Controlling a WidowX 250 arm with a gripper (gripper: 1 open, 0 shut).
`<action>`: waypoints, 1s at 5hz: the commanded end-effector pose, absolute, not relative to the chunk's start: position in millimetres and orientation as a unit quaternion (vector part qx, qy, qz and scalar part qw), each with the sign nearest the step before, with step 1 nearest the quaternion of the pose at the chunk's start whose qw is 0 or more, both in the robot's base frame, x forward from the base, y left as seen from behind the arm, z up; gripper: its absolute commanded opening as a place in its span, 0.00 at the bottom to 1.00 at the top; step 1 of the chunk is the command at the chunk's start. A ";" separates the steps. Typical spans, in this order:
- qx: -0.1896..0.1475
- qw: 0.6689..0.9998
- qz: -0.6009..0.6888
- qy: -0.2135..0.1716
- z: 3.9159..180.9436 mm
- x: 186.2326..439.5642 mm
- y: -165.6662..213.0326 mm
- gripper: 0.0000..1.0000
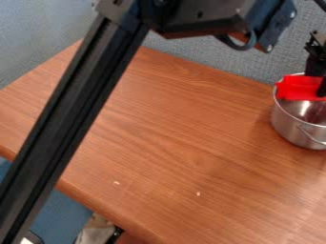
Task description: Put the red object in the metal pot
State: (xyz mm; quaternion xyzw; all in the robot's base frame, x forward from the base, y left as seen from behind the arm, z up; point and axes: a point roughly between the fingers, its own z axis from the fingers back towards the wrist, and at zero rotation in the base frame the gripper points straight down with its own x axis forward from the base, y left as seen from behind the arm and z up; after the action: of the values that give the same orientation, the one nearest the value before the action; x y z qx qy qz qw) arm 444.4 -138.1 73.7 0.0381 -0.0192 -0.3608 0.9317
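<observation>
— Where was the red object (pixel 296 88) when you looked?

— At the right edge of the wooden table (pixel 166 133), at the mouth of the metal pot (pixel 299 118). It sat at the level of the pot's rim, over the left part of the opening, with the shiny inside of the pot showing below it. Whether it touched the rim, I could not tell.

— And the gripper (pixel 315 78)?

— Dark fingers came straight down just at the picture's right edge, right against the red piece. They looked closed on it, partly spread to its width, though the edge of the view cut off much of them, so I would not swear to every contact.

— What else stood out?

— The arm (pixel 90 105) itself, a long black beam running from the near left corner up to the far side, with its bulky dark head at the top. Behind the table was a grey fabric partition (pixel 45 33).
</observation>
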 end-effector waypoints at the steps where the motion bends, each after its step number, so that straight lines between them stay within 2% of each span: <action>1: 0.040 0.920 -0.382 -0.081 124.4 453.3 -126.0 0.00; 2: 0.035 0.907 -0.411 -0.082 124.5 450.2 -118.5 0.00; 4: 0.020 0.890 -0.449 -0.071 82.5 436.6 -120.1 0.00; 5: 0.031 0.882 -0.466 -0.060 59.1 447.2 -128.8 0.00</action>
State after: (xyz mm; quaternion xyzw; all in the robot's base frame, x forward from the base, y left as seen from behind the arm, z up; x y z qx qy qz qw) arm 443.7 -126.9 51.1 0.0263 -0.0481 -0.4622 0.8851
